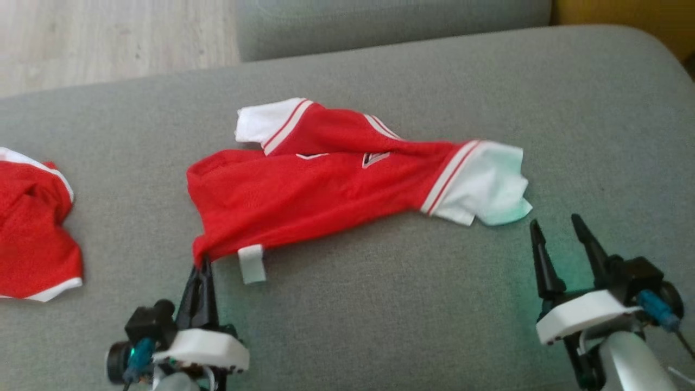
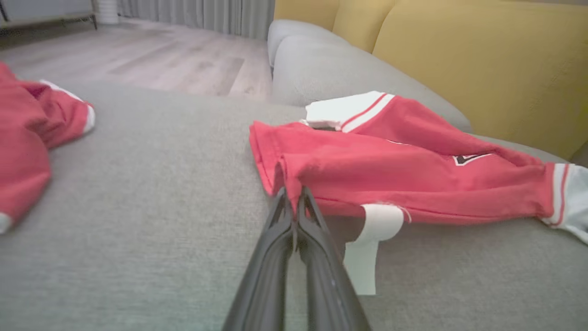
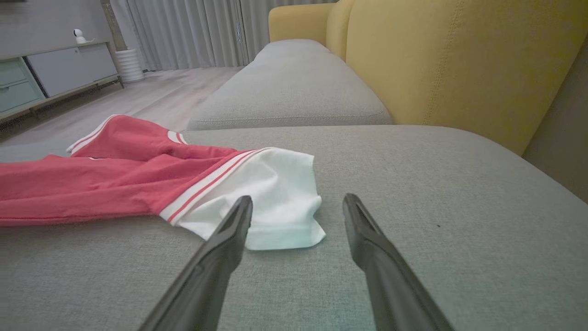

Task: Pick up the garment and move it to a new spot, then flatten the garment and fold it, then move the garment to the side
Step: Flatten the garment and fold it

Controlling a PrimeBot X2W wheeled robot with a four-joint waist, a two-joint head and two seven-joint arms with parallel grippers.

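Note:
The garment [image 1: 304, 190] is a red shirt with white sleeves, lying crumpled across the middle of the grey cushion [image 1: 380, 304]. My left gripper [image 1: 202, 264] is shut on the red hem at the garment's near left corner; in the left wrist view the closed fingertips [image 2: 294, 207] pinch a fold of the red cloth [image 2: 404, 170], beside a white label [image 2: 367, 248]. My right gripper [image 1: 554, 225] stands open just below the white right sleeve [image 1: 488, 184]. In the right wrist view that sleeve [image 3: 271, 193] lies ahead and slightly left of the open gripper [image 3: 297, 204], untouched.
A second red garment [image 1: 32, 228] with white trim lies bunched at the cushion's left edge. A further grey cushion [image 3: 289, 87] and yellow backrest [image 3: 459, 59] lie beyond. Wooden floor [image 1: 108, 38] shows past the far left edge.

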